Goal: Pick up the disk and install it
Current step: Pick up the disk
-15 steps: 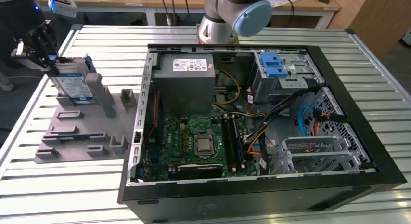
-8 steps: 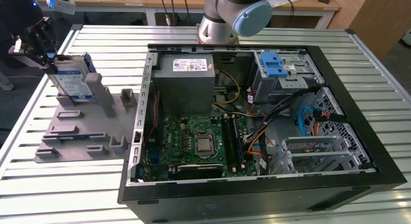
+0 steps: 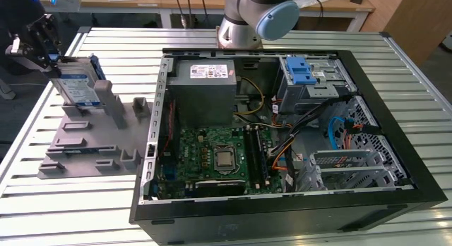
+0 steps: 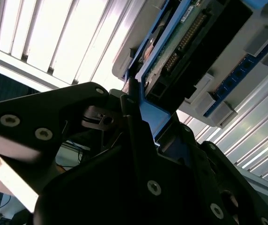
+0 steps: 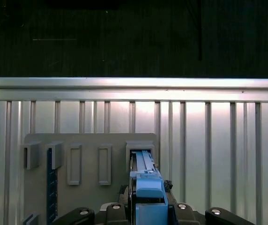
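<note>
The disk [image 3: 76,87] stands on edge in a slot of the grey holder plate [image 3: 84,145] at the exterior view's left, its blue-and-white label facing the camera. My gripper [image 3: 56,62] reaches it from above and is shut on its upper end. In the second wrist view the black fingers [image 4: 129,112] press on the blue carrier frame, and the disk's [image 4: 185,37] green circuit side shows beyond them. In the first wrist view the disk's [image 5: 145,183] blue edge runs from the gripper [image 5: 145,208] into the holder plate's [image 5: 89,197] slot.
The open computer case [image 3: 395,151] lies right of the holder, with a drive bay and blue latch [image 3: 302,71] at its far corner, a grey power supply [image 3: 205,92] and the motherboard [image 3: 219,156]. Everything rests on a slatted metal table [image 3: 71,209]. The arm's base [image 3: 247,24] stands behind the case.
</note>
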